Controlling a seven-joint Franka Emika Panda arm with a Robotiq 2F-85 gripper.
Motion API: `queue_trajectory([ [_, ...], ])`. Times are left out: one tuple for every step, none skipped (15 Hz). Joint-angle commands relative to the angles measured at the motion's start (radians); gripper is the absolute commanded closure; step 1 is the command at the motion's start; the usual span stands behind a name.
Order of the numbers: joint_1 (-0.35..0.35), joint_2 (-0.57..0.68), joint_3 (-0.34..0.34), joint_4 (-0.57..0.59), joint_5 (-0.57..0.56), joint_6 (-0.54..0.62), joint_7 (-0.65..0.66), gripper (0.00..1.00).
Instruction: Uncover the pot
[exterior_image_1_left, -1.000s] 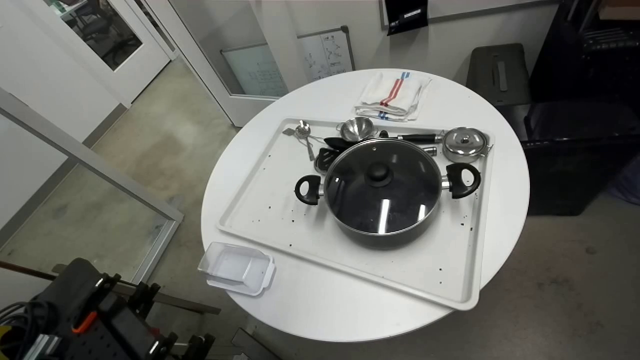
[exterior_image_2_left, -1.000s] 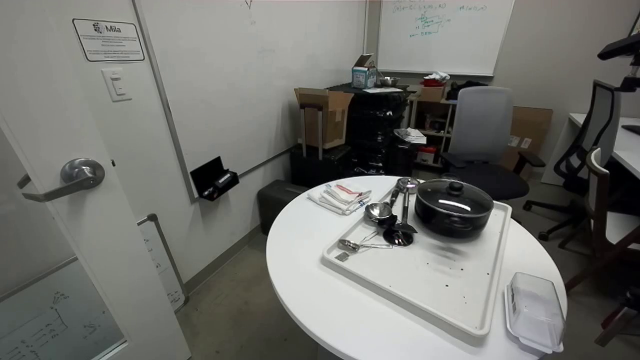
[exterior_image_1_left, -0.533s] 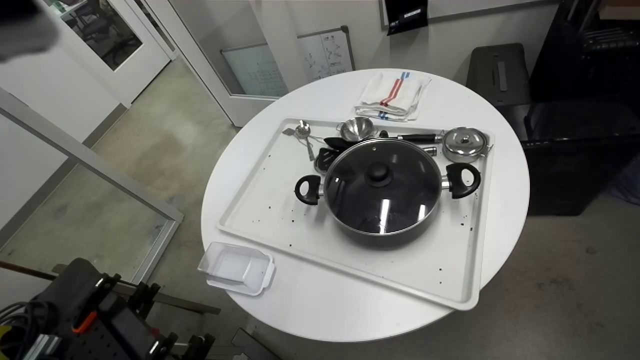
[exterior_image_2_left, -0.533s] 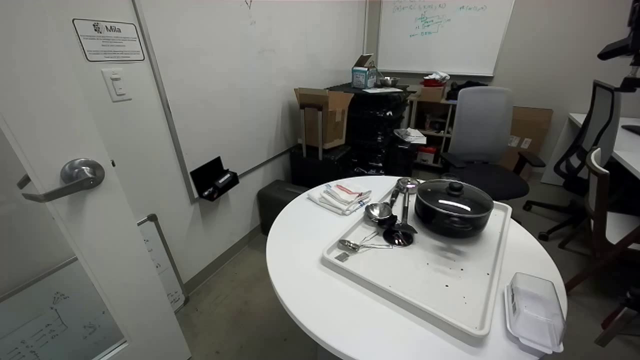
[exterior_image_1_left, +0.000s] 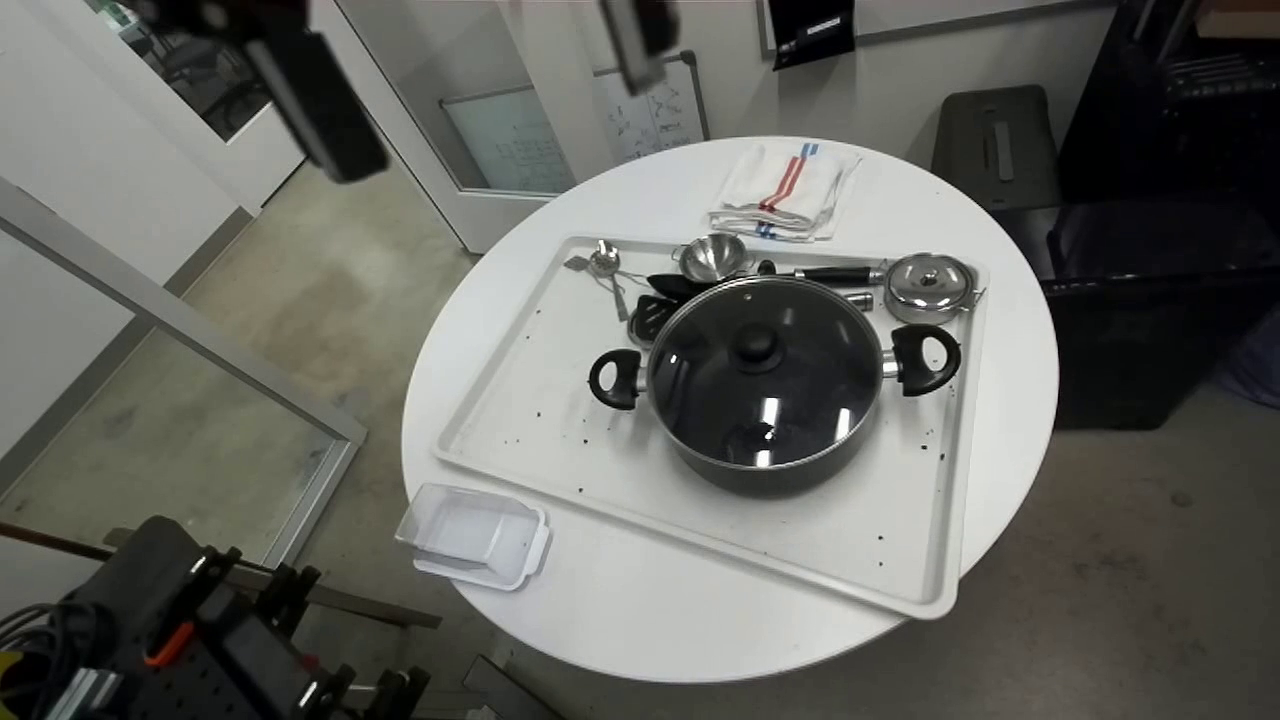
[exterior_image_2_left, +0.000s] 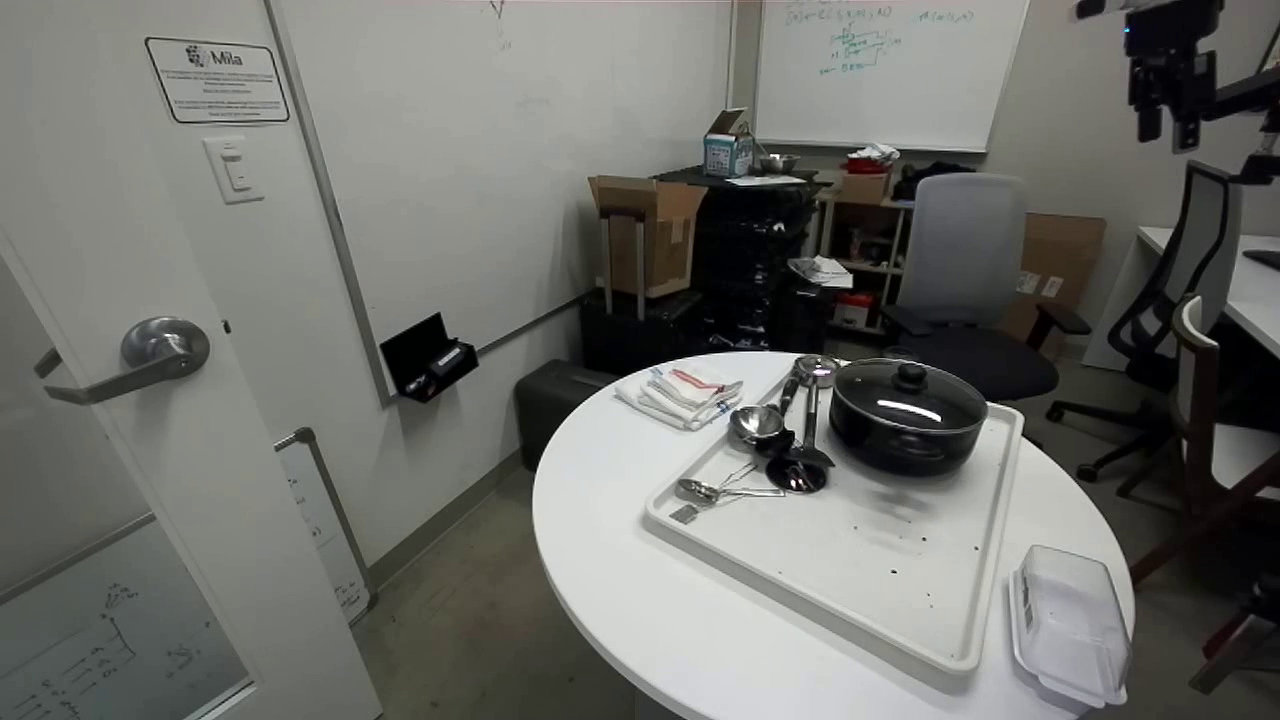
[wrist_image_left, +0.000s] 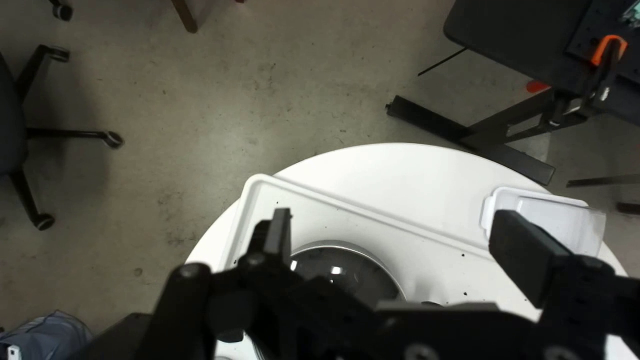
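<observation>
The large black pot stands on a white tray with its glass lid on top. The lid has a black knob at its centre. The pot also shows in an exterior view. In the wrist view, part of the lid shows low between the fingers; the rest is hidden behind my gripper. My gripper is wide open and empty. It hangs high above, away from the pot, blurred at the top edge in an exterior view and at the upper right in an exterior view.
The white tray also holds a small strainer, a small silver lidded pan, spoons and black utensils beside the pot. A folded towel lies behind. A clear plastic container sits near the round table's edge.
My gripper has come into an exterior view from the top left and into the upper right of an exterior view. The pot, lid and other items have not moved.
</observation>
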Motion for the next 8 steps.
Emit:
queue_trajectory([
  [-0.046,0.152,0.042,0.152,0.026,0.009,-0.040,0.00],
  [-0.051,0.180,0.054,0.171,0.019,0.023,-0.036,0.00],
  [-0.055,0.205,0.065,0.190,0.015,0.034,-0.033,0.00],
  [-0.059,0.235,0.076,0.208,0.014,0.051,-0.034,0.00],
  [-0.063,0.262,0.087,0.227,0.015,0.060,-0.032,0.00],
  [-0.066,0.294,0.098,0.242,0.017,0.079,-0.028,0.00],
  [-0.067,0.319,0.108,0.254,0.012,0.094,-0.027,0.00],
  [-0.069,0.347,0.118,0.264,0.011,0.113,-0.026,0.00],
])
